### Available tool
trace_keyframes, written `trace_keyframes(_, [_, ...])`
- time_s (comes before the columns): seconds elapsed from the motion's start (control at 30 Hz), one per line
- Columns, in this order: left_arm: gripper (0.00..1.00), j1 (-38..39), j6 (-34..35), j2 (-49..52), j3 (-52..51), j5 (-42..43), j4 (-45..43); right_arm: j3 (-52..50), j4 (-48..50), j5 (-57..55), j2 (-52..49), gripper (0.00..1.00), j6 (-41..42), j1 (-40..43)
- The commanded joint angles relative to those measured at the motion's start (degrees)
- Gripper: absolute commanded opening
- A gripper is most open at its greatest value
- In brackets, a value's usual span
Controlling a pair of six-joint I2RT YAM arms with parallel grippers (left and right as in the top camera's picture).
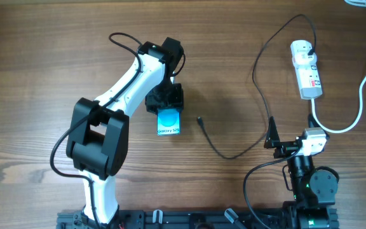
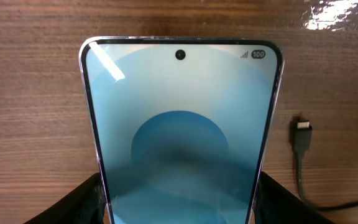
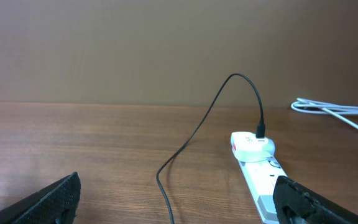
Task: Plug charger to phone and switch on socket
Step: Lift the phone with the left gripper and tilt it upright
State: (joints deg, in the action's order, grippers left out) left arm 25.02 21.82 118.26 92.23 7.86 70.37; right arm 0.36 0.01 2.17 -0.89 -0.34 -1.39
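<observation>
The phone [image 1: 169, 122] is held above the wooden table, teal screen up, its white "Galaxy" band toward the front. My left gripper [image 1: 165, 104] is shut on the phone's far end; in the left wrist view the phone [image 2: 182, 124] fills the frame with a black finger against each side edge [image 2: 179, 208]. The black charger cable [image 1: 234, 154] curls from the socket [image 1: 305, 77] to its free connector tip [image 1: 199, 119] [image 2: 302, 134], which lies just right of the phone. My right gripper [image 1: 297, 138] is open and empty, in front of the socket [image 3: 260, 180], with the cable [image 3: 191, 137] beyond its fingers [image 3: 179, 199].
A white adapter [image 3: 252, 145] sits plugged in at the socket's far end [image 1: 302, 48]. The thick white cord [image 1: 361, 95] loops along the table's right side, and it also shows in the right wrist view [image 3: 334, 111]. A plain wall stands behind the table.
</observation>
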Motion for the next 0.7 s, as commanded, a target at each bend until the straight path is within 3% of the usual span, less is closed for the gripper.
trace_keyframes(0.0, [0.54, 0.22, 1.36, 0.24, 1.66, 4.63, 0.66, -0.07, 0.11, 0.9, 0.61, 1.0, -0.79, 0.24])
trace_keyframes(0.3, [0.53, 0.22, 1.4, 0.24, 3.63, 12.81, 3.72, -0.07, 0.11, 0.9, 0.61, 1.0, -0.76, 0.24])
trace_keyframes(0.53, [0.53, 0.22, 3.1, 0.24, 13.31, 17.53, 13.33, -0.07, 0.11, 0.9, 0.61, 0.99, -0.79, 0.24])
trace_keyframes(0.67, [0.53, 0.17, 3.13, 0.24, 17.35, 24.72, 15.82, -0.07, 0.11, 0.9, 0.61, 0.99, -0.79, 0.24])
